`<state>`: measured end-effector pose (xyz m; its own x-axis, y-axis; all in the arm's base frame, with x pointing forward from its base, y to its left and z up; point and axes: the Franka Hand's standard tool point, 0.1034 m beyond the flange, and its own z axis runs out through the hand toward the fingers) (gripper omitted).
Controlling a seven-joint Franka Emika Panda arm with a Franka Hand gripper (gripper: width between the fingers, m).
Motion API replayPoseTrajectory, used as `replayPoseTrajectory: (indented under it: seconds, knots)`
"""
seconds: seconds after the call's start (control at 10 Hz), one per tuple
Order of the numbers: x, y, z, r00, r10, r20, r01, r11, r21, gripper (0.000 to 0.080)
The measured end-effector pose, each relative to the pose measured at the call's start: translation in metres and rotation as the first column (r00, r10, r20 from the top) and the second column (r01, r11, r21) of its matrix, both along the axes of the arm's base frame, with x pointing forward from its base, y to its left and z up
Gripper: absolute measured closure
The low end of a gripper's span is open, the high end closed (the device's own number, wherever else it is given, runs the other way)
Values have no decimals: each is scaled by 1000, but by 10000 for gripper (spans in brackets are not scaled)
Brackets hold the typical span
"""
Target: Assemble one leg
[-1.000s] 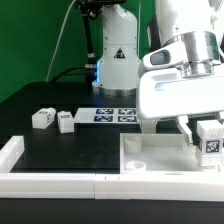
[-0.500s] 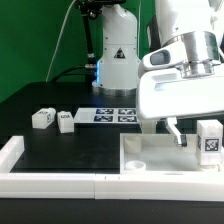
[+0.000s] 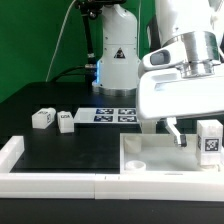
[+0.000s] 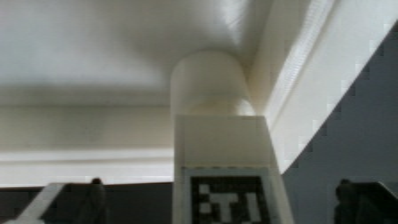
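We see that the hand (image 4: 217, 202) has opened within the last second. Its dark fingers (image 3: 179, 137) now stand wide of the small white blocky plastic leg with a black-and-white tag (image 3: 209, 138) and grip nothing. The leg stands upright, unheld, in the large white square tray-like panel (image 3: 140, 158), at its corner on the exterior view's right. We judge it seated and released.

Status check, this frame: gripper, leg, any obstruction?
Gripper open, straddling leg without touching. Leg upright on panel. Spare legs far aside, nothing blocking.
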<state>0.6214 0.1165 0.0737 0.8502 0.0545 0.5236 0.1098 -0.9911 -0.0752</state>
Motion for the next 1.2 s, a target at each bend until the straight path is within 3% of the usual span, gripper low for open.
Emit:
replayPoseTrajectory:
  seconds: [0.1, 0.2, 0.4, 0.5, 0.6, 0.7, 1.0, 1.2]
  knots:
    - [4, -2, 13, 1000, -1, 7, 1, 1000, 1, 151]
    - [6, -5, 16, 1000, -5, 5, 5, 1000, 1, 151]
    - [2, -2, 10, 999, 6, -54, -6, 1000, 3, 151]
    - [-1, -1, 7, 994, 14, -112, -14, 1000, 6, 151]
    - [-6, -1, 3, 969, 29, -247, -26, 1000, 13, 151]
    - [-1, -3, 5, 955, 32, -296, -29, 999, 16, 151]
    - [-11, 1, 7, 838, 76, -541, -65, 997, 40, 151]
    - [-2, 2, 9, 846, 75, -528, -62, 997, 42, 151]
